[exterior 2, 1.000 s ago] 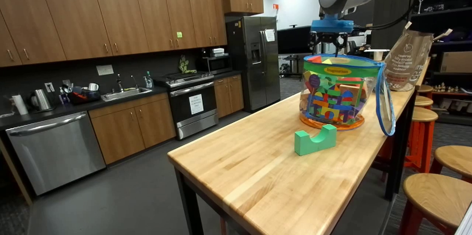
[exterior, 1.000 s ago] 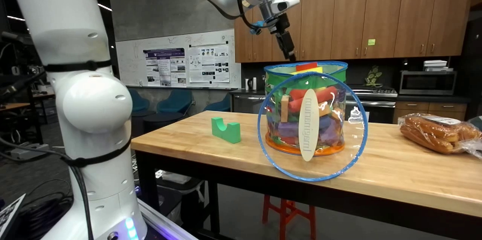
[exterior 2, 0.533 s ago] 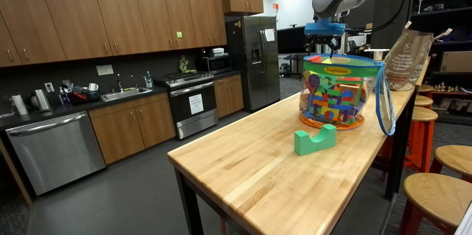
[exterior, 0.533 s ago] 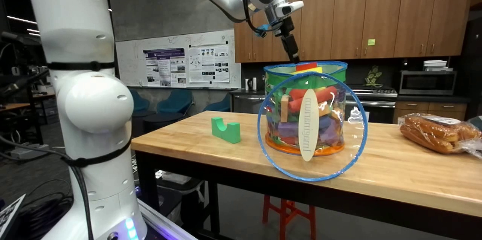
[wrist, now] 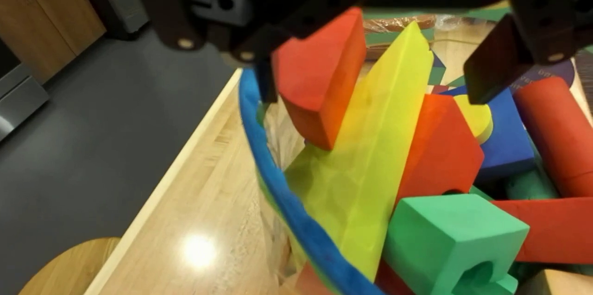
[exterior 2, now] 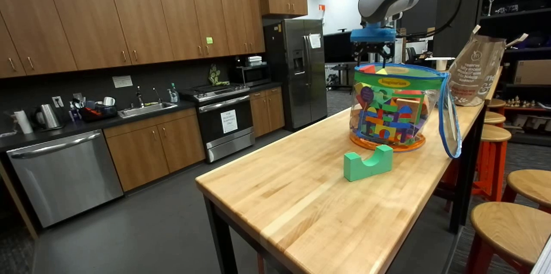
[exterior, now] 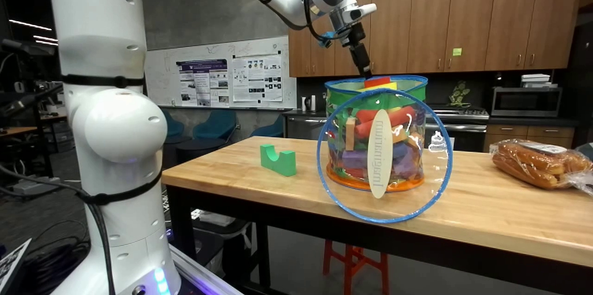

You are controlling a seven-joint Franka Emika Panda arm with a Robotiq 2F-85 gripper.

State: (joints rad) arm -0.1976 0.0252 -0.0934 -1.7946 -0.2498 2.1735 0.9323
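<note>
Your fingers (wrist: pixel 493 61) stand wide apart over the rim of the toy bag (exterior 2: pixel 394 82), near the red block (wrist: pixel 322 75) inside its mouth; you can't tell whether they touch it.

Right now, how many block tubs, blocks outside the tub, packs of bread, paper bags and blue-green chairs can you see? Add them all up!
Block tub: 1
Green block outside the tub: 1
Bread pack: 1
Paper bag: 1
Blue-green chairs: 3
Total: 7

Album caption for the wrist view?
Open gripper over a red block and yellow block in a blue-rimmed tub.
</note>
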